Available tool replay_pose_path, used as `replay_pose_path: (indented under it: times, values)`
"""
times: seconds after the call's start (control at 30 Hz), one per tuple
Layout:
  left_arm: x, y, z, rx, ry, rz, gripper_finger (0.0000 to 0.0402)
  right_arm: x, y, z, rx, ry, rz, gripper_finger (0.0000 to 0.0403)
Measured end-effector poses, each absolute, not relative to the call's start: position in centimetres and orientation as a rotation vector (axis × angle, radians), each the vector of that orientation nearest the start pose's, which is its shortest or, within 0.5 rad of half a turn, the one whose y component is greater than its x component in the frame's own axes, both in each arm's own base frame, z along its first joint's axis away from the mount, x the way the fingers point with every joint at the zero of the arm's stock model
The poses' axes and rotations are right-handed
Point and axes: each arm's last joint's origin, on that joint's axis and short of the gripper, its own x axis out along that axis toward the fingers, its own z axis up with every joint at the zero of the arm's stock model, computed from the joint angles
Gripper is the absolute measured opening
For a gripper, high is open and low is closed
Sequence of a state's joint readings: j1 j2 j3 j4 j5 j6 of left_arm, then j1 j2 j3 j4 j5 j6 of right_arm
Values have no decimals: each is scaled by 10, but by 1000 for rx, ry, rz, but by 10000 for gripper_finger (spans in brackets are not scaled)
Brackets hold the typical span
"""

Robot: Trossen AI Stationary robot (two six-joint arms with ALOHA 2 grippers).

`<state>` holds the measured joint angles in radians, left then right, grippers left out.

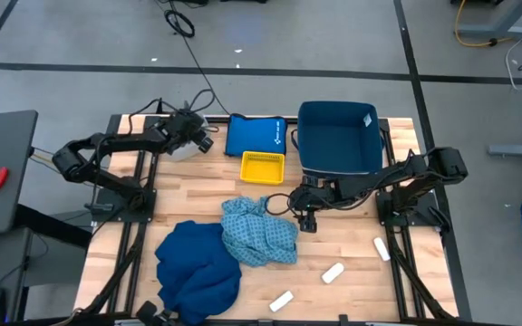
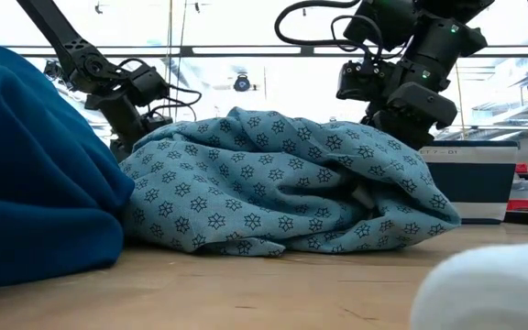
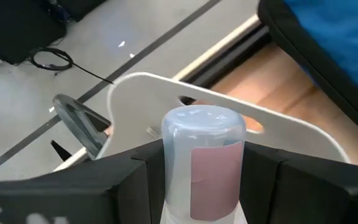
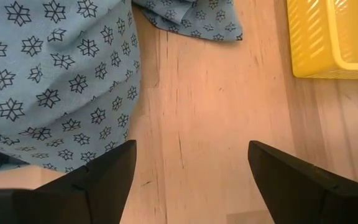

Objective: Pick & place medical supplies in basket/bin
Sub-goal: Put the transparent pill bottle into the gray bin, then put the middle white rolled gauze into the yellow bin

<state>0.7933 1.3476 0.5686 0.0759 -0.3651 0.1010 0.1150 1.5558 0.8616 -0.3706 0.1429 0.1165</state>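
Left gripper (image 3: 197, 186) is clamping a clear vial (image 3: 202, 158), upper left of the high view, over a white tray (image 3: 291, 127). Right gripper (image 4: 188, 168) is hovering open mid-frame, beside the patterned light-blue cloth (image 1: 259, 231); dark-blue cloth (image 1: 196, 263) is lying lower left.

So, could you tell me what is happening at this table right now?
The left claw is at the table's far left corner, shut on a small clear vial with a pink label, held over a white dish. The right claw hangs open above bare wood between the patterned light-blue cloth and the small yellow basket. The plain dark-blue cloth and three white rolls lie on the wooden table; the dark blue bin looks empty.
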Motion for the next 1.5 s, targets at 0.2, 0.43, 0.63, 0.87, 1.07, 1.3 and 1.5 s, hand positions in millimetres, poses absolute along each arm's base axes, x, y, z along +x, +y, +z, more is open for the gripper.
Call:
replay_pose_path:
  times: [0.2,0.43,0.63,0.87,1.07,1.3,1.5]
  values:
    - [167,185,169,-78,803,1067,145,288,29,172,-31,1052,-87,315]
    - [165,182,165,-101,855,1054,145,288,29,172,-27,1054,-78,315]
    - [165,181,164,-112,866,1023,168,288,29,172,-26,1054,-76,315]
    - [165,181,164,-99,866,1021,265,288,29,172,-26,1054,-76,315]
    - [167,183,167,-78,829,1029,268,288,29,172,-26,1054,-76,315]
    - [168,183,179,-47,745,1004,261,289,30,173,-25,1046,-76,315]
    - [170,174,200,-8,624,916,260,292,30,174,-35,1009,-65,315]
